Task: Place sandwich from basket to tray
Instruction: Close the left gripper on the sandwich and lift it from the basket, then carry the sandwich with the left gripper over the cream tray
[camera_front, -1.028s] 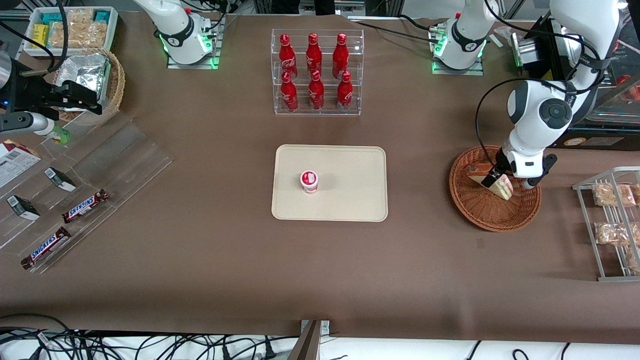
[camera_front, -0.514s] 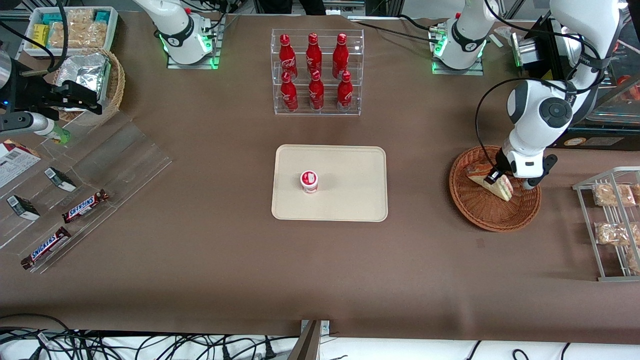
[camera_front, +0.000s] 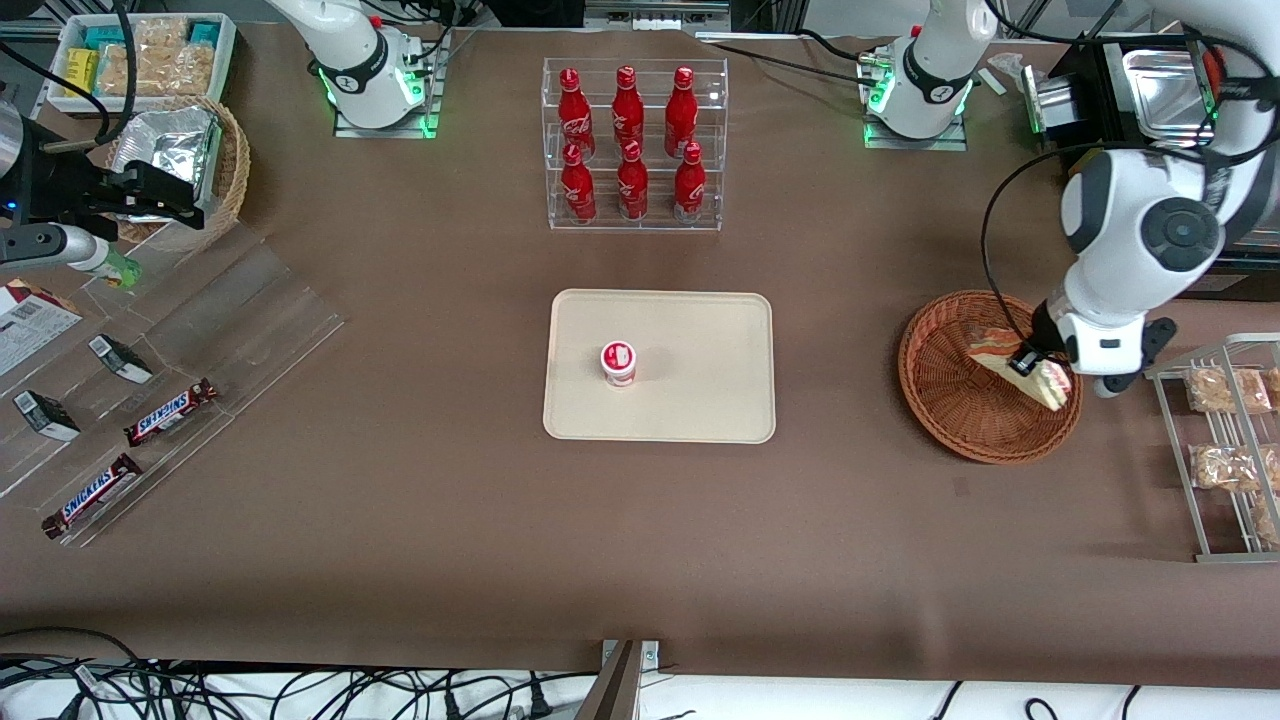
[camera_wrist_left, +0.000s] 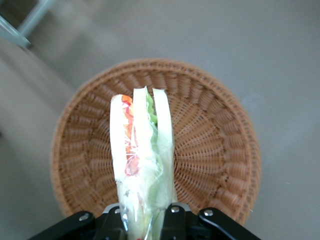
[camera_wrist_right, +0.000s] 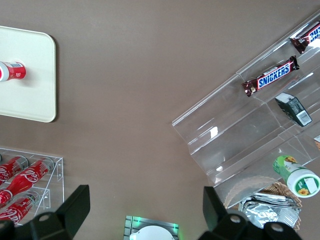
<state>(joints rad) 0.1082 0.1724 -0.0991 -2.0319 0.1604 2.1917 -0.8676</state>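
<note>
**Sandwich gripped above the basket**

Front view: the end effector (camera_front: 1030, 364) is clamped on the sandwich (camera_front: 1010, 355), which hangs above the basket (camera_front: 950, 400) at the rim part toward the working arm's end of the worktop (camera_front: 400, 520). Bare brown worktop separates basket and tray (camera_front: 700, 400); a small red-and-white cup (camera_front: 618, 362) stands on the tray, leaving most of its surface free.

Left wrist view: the end effector (camera_wrist_left: 145, 220) pinches the sandwich (camera_wrist_left: 142, 165) at its narrow end, lifted off the basket (camera_wrist_left: 215, 150) weave below.
</note>
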